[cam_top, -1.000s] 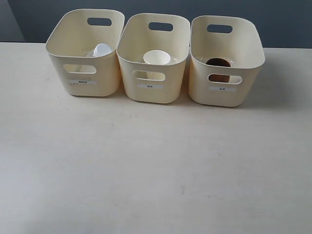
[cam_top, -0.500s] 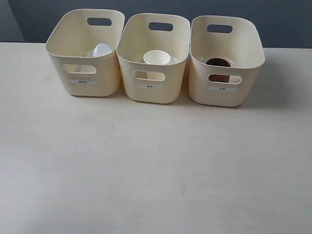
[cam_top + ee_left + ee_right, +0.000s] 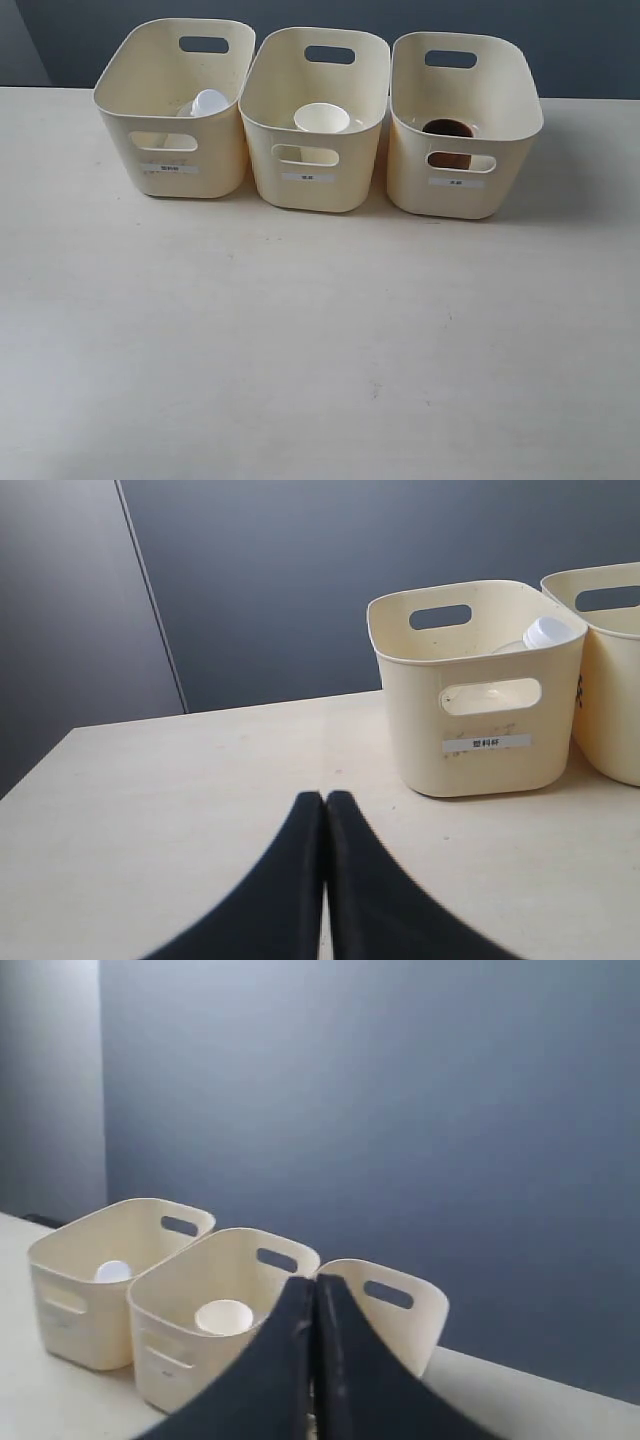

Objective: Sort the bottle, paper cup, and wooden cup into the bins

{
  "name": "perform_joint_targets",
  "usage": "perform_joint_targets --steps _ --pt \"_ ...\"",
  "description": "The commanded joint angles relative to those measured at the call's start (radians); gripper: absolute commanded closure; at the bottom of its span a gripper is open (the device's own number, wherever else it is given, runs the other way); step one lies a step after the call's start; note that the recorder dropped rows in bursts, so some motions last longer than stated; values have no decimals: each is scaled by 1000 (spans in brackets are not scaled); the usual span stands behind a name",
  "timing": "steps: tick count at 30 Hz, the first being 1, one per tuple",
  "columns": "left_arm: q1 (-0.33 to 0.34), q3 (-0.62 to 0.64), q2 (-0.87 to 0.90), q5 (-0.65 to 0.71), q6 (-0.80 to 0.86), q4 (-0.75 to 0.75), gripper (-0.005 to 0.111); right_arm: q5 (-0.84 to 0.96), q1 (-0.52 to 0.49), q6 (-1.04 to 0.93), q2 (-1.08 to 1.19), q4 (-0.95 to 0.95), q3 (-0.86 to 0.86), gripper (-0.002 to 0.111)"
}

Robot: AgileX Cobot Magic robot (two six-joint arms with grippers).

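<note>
**Three bins, one item sitting in each**

The bottle (image 3: 208, 102), clear with a white cap, is leaning inside the left bin (image 3: 172, 150). The white paper cup (image 3: 321, 117) is standing in the middle bin (image 3: 314, 160), and the dark brown wooden cup (image 3: 447, 129) is sitting in the right bin (image 3: 465, 165). Only the wrist views are showing the arms: the left claw (image 3: 324, 798) and right claw (image 3: 313, 1282) are both pressed together, gripping nothing. The bins are standing along the far side of the pale surface (image 3: 320, 340).

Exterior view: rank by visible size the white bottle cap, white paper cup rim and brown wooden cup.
1. Dark brown wooden cup and white paper cup: look alike, both partly hidden.
2. Clear bottle's white cap: smallest.
</note>
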Motion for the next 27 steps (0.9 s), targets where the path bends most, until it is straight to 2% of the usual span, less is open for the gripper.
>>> perform_joint_targets --steps 1,6,11,16,27 --pt "0 2 -5 -7 -1 0 107 -91 -117 -19 -133 35 152 109" --pt "0 2 -5 -7 -1 0 107 -170 -243 -19 -283 55 318 109" --pt "0 2 -5 -7 -1 0 107 -300 -310 -97 -285 169 488 109" --pt "0 2 -5 -7 -1 0 107 -433 -319 -219 -285 309 625 109" --pt "0 2 -5 -7 -1 0 107 -572 -319 -221 -285 296 786 109"
